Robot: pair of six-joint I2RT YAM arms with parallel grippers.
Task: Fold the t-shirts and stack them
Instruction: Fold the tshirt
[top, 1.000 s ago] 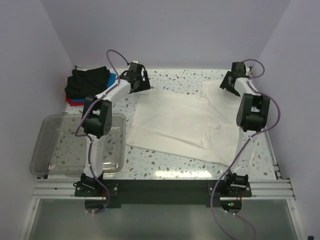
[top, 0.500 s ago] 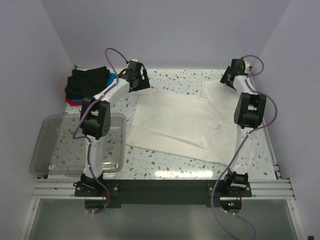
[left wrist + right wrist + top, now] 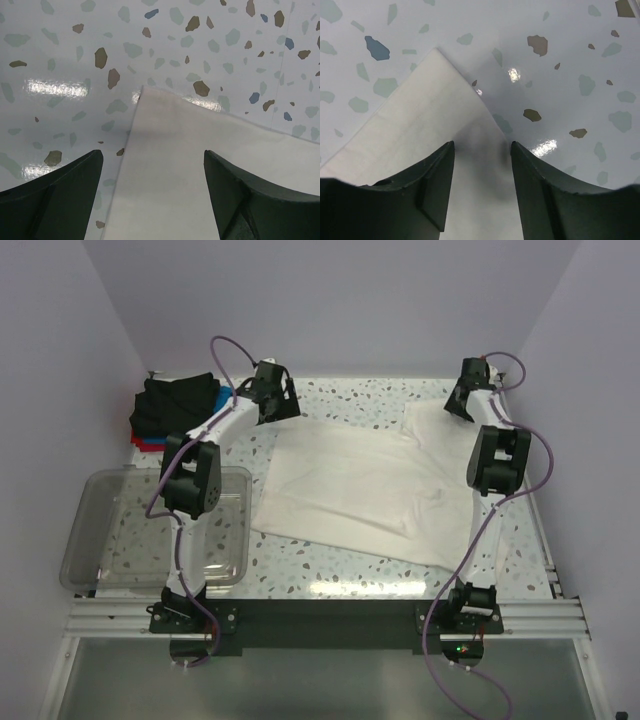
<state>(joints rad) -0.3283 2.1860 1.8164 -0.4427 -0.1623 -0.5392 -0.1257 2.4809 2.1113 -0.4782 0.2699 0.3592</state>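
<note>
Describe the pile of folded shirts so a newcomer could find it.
Start at the speckled table and go to its far left corner. The pile of folded shirts sits there, black on top, unlike the white shirt spread flat mid-table.

You have one white t-shirt [image 3: 360, 490] spread out in the middle of the speckled surface [image 3: 330, 580]. It lies mostly flat with a few soft wrinkles, and the side facing up is plain white. One sleeve sticks out at the far right. Both wrist views show a pointed white corner lying flat. In the far left corner sits a small pile of shirts. The black t-shirt [image 3: 175, 405] is on top, a blue t-shirt [image 3: 226, 395] peeks out beside it, and a red t-shirt [image 3: 150, 443] shows at the bottom.
</note>
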